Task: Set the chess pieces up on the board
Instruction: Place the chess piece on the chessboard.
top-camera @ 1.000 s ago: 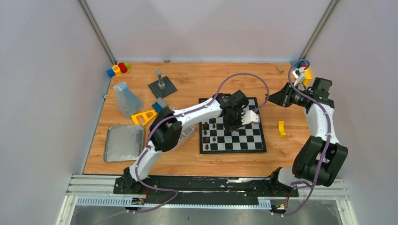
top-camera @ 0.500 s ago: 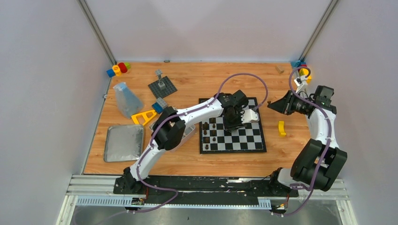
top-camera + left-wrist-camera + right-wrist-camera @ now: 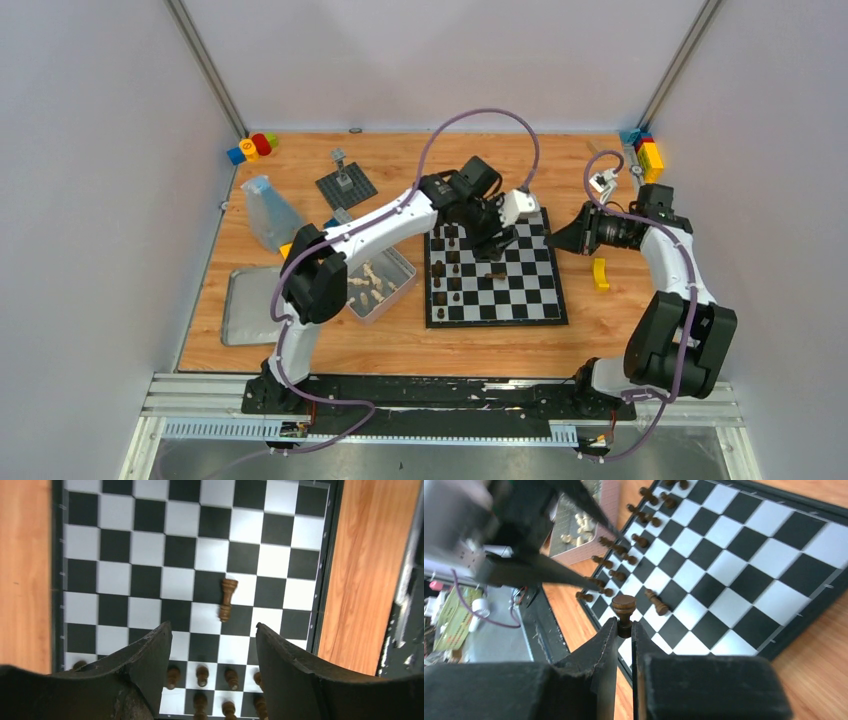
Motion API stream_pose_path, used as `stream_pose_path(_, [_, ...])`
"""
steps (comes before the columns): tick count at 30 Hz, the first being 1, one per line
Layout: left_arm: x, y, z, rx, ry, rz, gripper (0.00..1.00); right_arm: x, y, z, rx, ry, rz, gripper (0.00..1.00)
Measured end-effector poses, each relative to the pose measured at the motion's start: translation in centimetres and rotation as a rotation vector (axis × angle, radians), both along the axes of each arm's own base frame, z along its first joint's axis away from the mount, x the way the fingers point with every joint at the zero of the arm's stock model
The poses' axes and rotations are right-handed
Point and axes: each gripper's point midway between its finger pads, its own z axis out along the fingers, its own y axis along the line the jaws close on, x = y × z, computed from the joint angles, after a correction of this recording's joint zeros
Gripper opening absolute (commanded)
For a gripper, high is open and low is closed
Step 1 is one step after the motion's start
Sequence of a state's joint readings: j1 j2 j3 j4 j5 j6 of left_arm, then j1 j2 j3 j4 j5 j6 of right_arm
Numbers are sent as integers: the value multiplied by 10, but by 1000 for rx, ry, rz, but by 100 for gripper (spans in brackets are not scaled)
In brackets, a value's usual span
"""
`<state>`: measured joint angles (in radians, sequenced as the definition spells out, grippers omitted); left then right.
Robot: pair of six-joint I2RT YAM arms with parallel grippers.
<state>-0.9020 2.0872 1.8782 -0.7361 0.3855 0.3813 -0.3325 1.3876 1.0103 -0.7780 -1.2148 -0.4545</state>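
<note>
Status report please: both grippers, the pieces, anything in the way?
Left gripper open over the board. Right gripper shut on a dark piece. One toppled piece lies mid-board.

Checked board (image 3: 530, 298), dark brown pieces (image 3: 447, 272) upright along its left edge, toppled piece (image 3: 227, 599) near centre, raised piece (image 3: 623, 608) at right edge, cream pieces (image 3: 370, 283) off left side

Board (image 3: 520, 290): black and silvery-white checks, black border. Chess pieces (image 3: 455, 268) on it: dark brown. Boxed pieces (image 3: 368, 282): cream. Surface (image 3: 400, 340): orange-brown wood grain. Brick (image 3: 600, 273): yellow. Baseplate (image 3: 347, 186): dark grey, studded. Tin (image 3: 262, 305): silvery. Arms (image 3: 385, 222): white, black joints, purple cables.
</note>
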Motion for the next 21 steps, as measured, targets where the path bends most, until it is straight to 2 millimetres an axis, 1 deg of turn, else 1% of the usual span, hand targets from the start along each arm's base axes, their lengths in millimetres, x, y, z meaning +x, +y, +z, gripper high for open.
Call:
stream_pose_path(1, [5, 0, 11, -41, 10, 13, 69, -4, 8, -2, 5, 7, 35, 0])
stream_pose_path(3, [14, -1, 32, -117, 34, 30, 68, -8, 19, -6, 8, 19, 78, 0])
stream_pose_path(5, [21, -1, 48, -184, 72, 47, 67, -14, 30, -8, 8, 24, 124, 1])
stream_pose_path(9, [29, 0, 66, -281, 180, 94, 66, -22, 48, -8, 8, 23, 194, 2])
stream_pose_path(12, [24, -2, 76, -328, 281, 115, 64, -26, 56, -6, 9, 19, 225, 3])
stream_pose_path(15, [13, -6, 85, -364, 385, 113, 59, -26, 60, -4, 7, 11, 242, 4])
stream_pose_path(21, [-6, -14, 90, -390, 580, 106, 54, -27, 69, 0, 8, 7, 270, 4])
